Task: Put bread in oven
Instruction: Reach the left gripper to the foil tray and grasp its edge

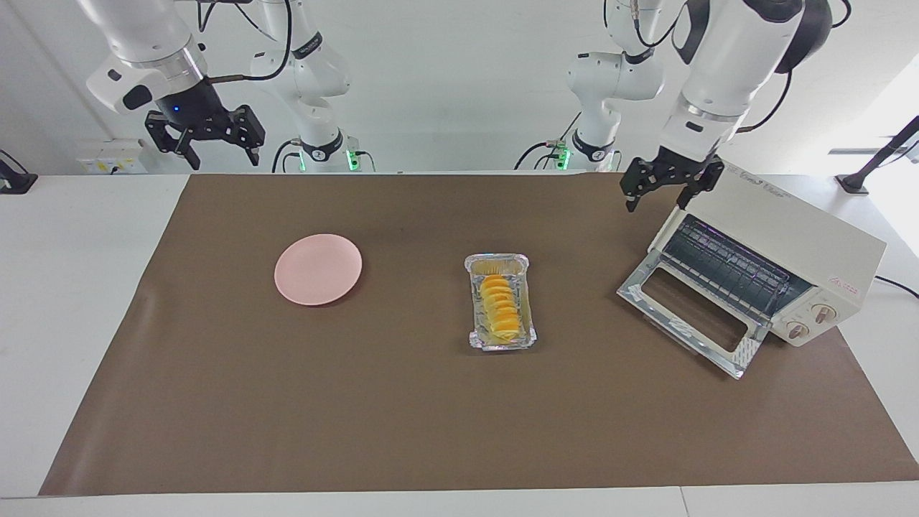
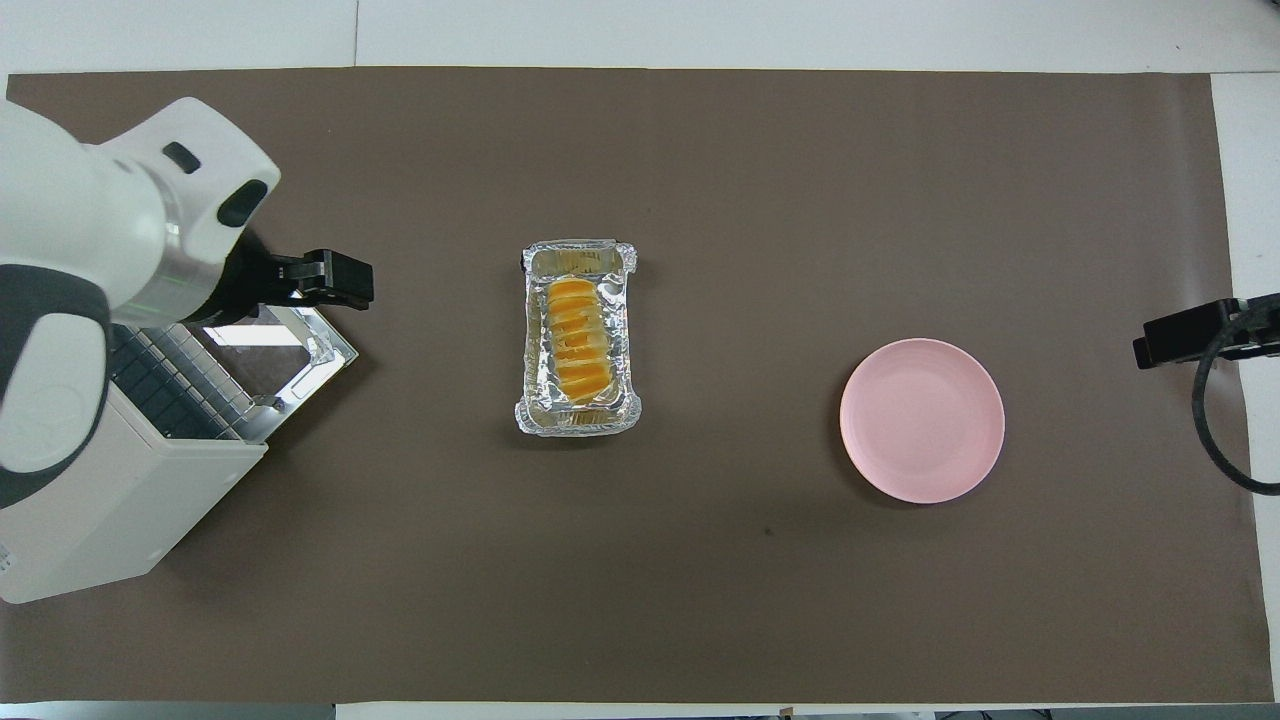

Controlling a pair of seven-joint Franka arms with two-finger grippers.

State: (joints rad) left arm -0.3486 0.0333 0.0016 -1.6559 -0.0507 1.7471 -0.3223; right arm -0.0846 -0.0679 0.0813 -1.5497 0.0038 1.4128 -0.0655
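Observation:
The bread [image 1: 499, 305] [image 2: 578, 337] is a ridged yellow-orange loaf lying in a silver foil tray [image 1: 502, 264] [image 2: 575, 256] at the middle of the mat. The cream oven [image 1: 790, 237] [image 2: 90, 500] stands at the left arm's end, its glass door [image 1: 689, 316] [image 2: 290, 350] dropped open and the wire rack showing. My left gripper [image 1: 657, 199] [image 2: 350, 283] hangs open and empty in the air by the oven's upper corner, over the edge of the open door. High over the middle of the mat's edge at the right arm's end, my right gripper [image 1: 219, 154] [image 2: 1165, 345] is open and empty.
A round pink plate [image 1: 318, 268] [image 2: 921, 419] lies on the brown mat [image 1: 359, 402] between the foil tray and the right arm's end. White tabletop borders the mat on three sides.

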